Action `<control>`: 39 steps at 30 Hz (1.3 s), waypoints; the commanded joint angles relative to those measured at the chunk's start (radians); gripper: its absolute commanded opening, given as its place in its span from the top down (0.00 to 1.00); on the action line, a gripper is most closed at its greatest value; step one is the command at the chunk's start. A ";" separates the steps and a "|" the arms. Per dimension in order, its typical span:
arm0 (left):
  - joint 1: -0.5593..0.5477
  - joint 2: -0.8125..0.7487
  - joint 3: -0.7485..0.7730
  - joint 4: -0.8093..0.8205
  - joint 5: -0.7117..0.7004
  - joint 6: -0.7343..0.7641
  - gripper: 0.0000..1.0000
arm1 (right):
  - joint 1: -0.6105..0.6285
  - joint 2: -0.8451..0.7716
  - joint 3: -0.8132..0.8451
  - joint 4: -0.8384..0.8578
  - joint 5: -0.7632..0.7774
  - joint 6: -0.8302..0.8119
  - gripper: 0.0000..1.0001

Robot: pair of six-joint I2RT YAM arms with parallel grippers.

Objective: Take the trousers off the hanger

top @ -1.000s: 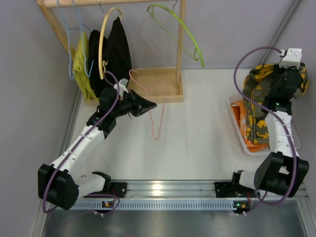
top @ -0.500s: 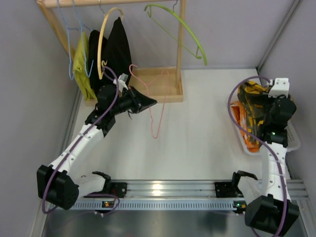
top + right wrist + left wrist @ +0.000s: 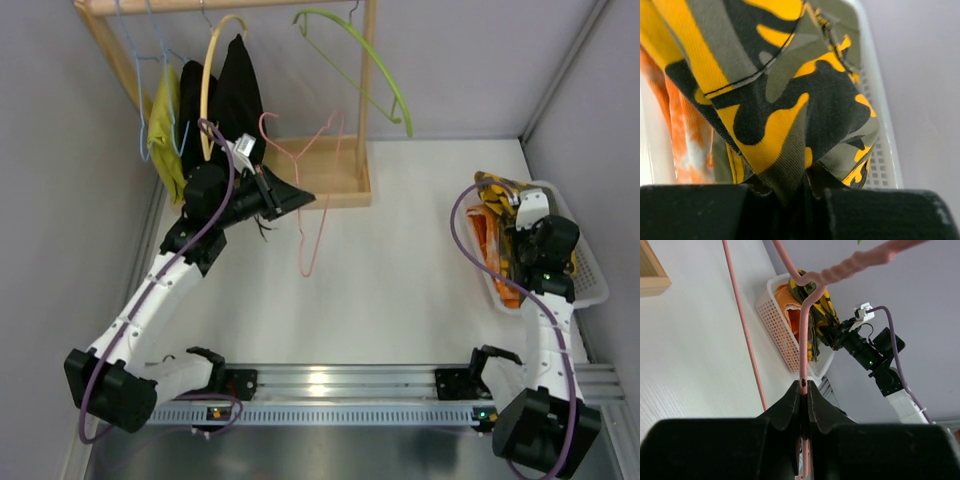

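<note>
Now one hanger (hook toward rack, axis far-to-near) pinched in left hand; one trousers gripped by right hand.

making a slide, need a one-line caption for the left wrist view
Left tool shut on the bare pink hanger; beyond, the camouflage trousers hang over the white basket.

The left hand is clamping the thin pale-pink wire hanger, while camouflage-print fabric trousers are draping into a white plastic mesh basket beyond.
</note>
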State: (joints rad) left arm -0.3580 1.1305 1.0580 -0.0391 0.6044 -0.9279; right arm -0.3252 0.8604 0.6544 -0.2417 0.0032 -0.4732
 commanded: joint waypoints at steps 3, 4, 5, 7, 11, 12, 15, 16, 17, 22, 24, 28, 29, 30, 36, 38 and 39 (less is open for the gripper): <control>-0.024 0.015 0.149 -0.108 -0.034 0.185 1.00 | -0.034 0.032 0.017 -0.136 -0.109 -0.078 0.75; -0.030 0.023 0.170 -0.129 -0.043 0.205 1.00 | -0.046 0.029 0.042 -0.148 -0.149 -0.070 0.52; -0.033 0.044 0.190 -0.154 -0.055 0.233 1.00 | -0.054 0.022 0.056 -0.169 -0.172 -0.061 0.43; -0.035 0.064 0.249 -0.223 -0.124 0.259 1.00 | -0.063 0.017 0.097 -0.189 -0.210 -0.042 0.27; -0.044 0.104 0.344 -0.334 -0.245 0.337 1.00 | -0.063 0.032 0.181 -0.258 -0.233 -0.027 0.12; -0.047 0.109 0.368 -0.347 -0.267 0.346 1.00 | -0.064 0.034 0.197 -0.281 -0.236 -0.027 0.10; -0.053 0.129 0.419 -0.395 -0.370 0.395 1.00 | -0.069 0.032 0.258 -0.313 -0.259 -0.021 0.02; -0.053 0.141 0.433 -0.413 -0.403 0.411 1.00 | -0.072 0.029 0.270 -0.321 -0.262 -0.016 0.01; -0.055 0.150 0.450 -0.424 -0.417 0.444 1.00 | -0.072 0.026 0.283 -0.329 -0.267 -0.010 0.01; -0.067 0.233 0.609 -0.446 -0.453 0.530 1.00 | -0.075 0.025 0.376 -0.381 -0.308 0.051 0.01; -0.070 0.287 0.702 -0.450 -0.486 0.570 1.00 | -0.075 0.028 0.415 -0.393 -0.325 0.076 0.01; -0.070 0.386 0.845 -0.475 -0.561 0.635 1.00 | -0.075 0.035 0.470 -0.418 -0.345 0.111 0.00; -0.070 0.423 0.873 -0.481 -0.572 0.659 1.00 | -0.075 0.037 0.479 -0.424 -0.347 0.122 0.01; -0.070 0.443 0.922 -0.489 -0.593 0.667 1.00 | -0.075 0.035 0.494 -0.429 -0.356 0.125 0.01; -0.070 0.570 1.094 -0.505 -0.678 0.719 1.00 | -0.075 0.026 0.544 -0.453 -0.429 0.162 0.01; -0.068 0.601 1.160 -0.505 -0.687 0.721 1.00 | -0.075 0.012 0.548 -0.449 -0.466 0.172 0.01; -0.070 0.615 1.181 -0.507 -0.692 0.718 1.00 | -0.075 0.003 0.556 -0.447 -0.491 0.179 0.01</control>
State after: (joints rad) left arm -0.4252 1.7241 2.1456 -0.5575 -0.0353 -0.2474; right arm -0.3889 0.8909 1.1542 -0.6796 -0.3893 -0.3286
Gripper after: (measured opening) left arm 0.110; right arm 0.993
